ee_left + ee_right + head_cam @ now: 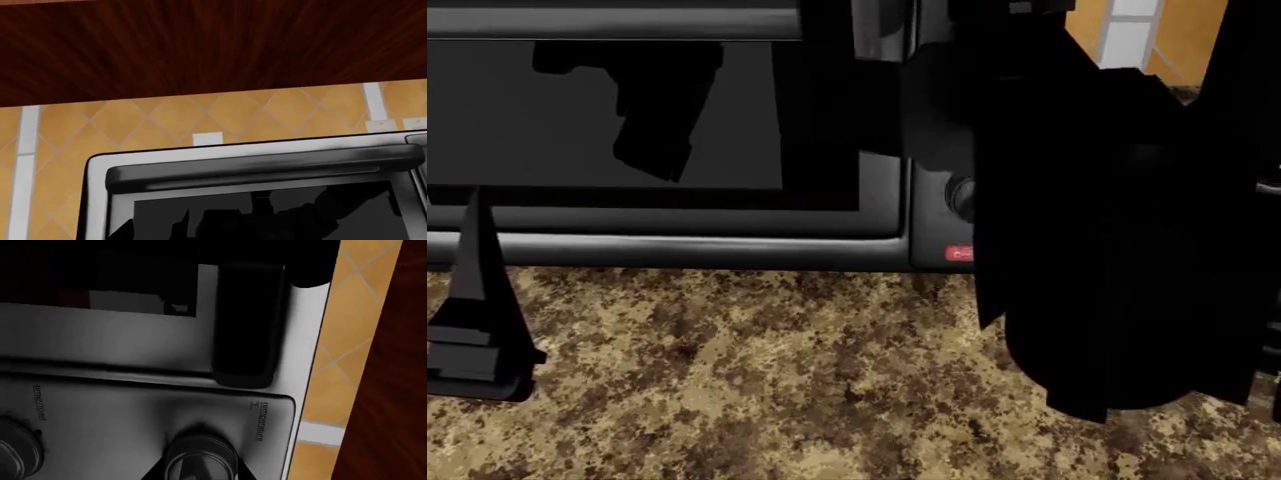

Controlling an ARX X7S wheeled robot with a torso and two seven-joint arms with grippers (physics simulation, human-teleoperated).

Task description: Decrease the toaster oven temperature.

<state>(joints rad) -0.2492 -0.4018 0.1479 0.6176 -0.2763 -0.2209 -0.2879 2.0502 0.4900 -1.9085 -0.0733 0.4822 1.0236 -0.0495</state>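
The silver-grey toaster oven (pixel 97 170) fills the lower part of the left wrist view with its bar handle (pixel 263 167) and dark glass door. In the right wrist view its temperature knob (pixel 199 457) sits under the word "temperature", and my right gripper (pixel 199 474) has a dark fingertip (pixel 152 472) pressed against each side of it. In the head view my right arm (pixel 1121 230) hides most of the control panel; one black knob (pixel 961 196) and the red button (pixel 958 254) show beside it. My left gripper (pixel 474 285) hangs low in front of the oven's left side, holding nothing; only one finger shows.
The oven stands on a speckled brown granite counter (pixel 774 390). Behind it is an orange tiled backsplash (pixel 153 120), with a dark wood cabinet (pixel 200 45) overhanging it. A second knob (pixel 17 452) sits along the panel from the temperature knob. The handle's end (pixel 243 325) is near my right gripper.
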